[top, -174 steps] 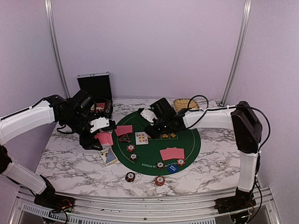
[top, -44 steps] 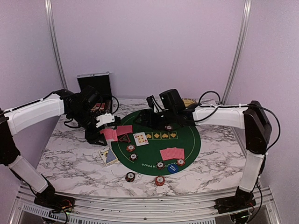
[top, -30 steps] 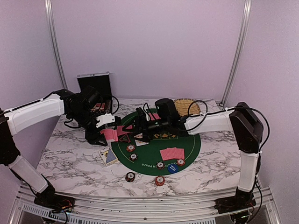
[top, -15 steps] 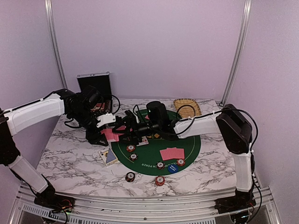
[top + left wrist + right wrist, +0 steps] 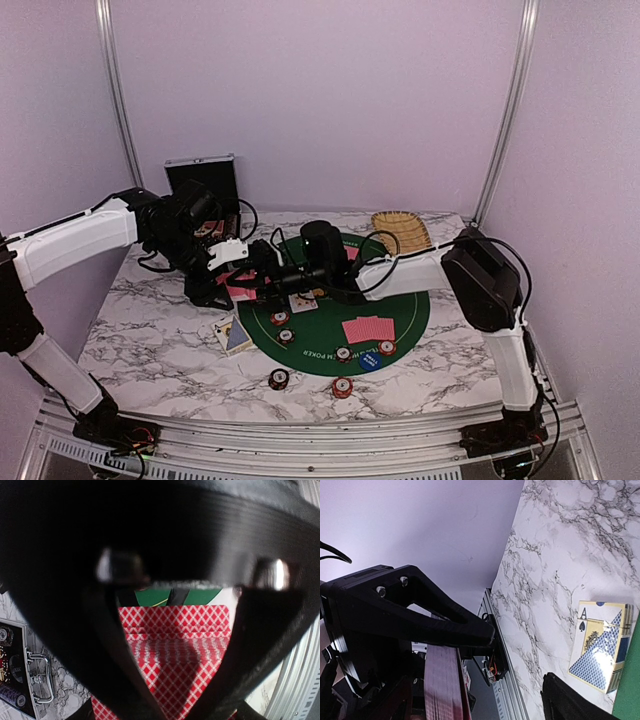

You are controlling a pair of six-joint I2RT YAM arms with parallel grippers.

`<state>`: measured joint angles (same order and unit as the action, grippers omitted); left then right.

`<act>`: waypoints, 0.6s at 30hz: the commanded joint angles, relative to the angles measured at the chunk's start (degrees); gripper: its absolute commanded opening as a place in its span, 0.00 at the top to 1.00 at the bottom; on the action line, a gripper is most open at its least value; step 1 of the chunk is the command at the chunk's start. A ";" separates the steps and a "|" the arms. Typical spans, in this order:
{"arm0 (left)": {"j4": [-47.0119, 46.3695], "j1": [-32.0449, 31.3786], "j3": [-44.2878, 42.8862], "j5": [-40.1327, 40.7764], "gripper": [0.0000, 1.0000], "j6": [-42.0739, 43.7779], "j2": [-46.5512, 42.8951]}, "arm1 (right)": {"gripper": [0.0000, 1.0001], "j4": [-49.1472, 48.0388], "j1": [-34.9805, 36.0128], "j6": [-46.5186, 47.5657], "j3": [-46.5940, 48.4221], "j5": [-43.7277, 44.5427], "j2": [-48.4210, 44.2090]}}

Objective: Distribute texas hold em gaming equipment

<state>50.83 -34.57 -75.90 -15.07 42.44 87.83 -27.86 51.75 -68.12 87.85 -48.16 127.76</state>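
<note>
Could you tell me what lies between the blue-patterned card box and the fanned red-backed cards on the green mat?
In the top view, two striped poker chips lie on the mat between the card box and the fanned cards.

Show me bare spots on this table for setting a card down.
Bare marble: left of the card box, and right of the mat up to the table edge. The mat's right part beyond the red cards is free. Crowded: the mat's left edge, where left gripper, holding a deck, and right gripper meet beside chips.
</note>
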 commanded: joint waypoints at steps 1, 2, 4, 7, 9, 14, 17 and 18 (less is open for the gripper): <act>0.50 -0.33 -1.82 -1.39 1.00 -0.49 0.10 | 0.12 -1.25 1.36 -1.13 4.83 -1.47 2.62; 0.50 -0.33 -1.90 -1.39 1.00 -0.49 0.12 | 0.12 -0.45 1.47 -0.96 5.67 -1.59 3.26; 0.50 -0.33 -2.05 -1.48 1.00 -0.51 0.02 | 0.13 0.69 1.68 -0.87 6.82 -1.63 4.06; 0.50 -0.33 -2.06 -1.26 1.00 -0.42 -0.14 | 0.13 2.70 1.61 -0.07 8.00 -1.63 4.78; 0.50 -0.33 -1.98 -1.03 1.00 -0.36 -0.21 | 0.13 4.90 1.69 1.19 8.86 -1.50 5.09; 0.50 -0.33 -2.08 -1.11 1.00 -0.40 -0.74 | 0.14 11.39 1.12 4.26 9.24 -0.58 5.52; 0.50 -0.33 -1.96 -0.97 1.00 -0.42 -1.23 | 0.17 12.32 0.37 4.69 6.85 0.35 4.63; 0.50 -0.33 -1.85 -0.94 1.00 -0.42 -1.38 | 0.17 12.45 0.11 4.95 6.14 0.55 4.13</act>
<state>50.92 -34.61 -76.14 -14.96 42.44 87.83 -20.58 52.69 -65.73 95.39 -49.01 132.11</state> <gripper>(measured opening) 0.656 0.839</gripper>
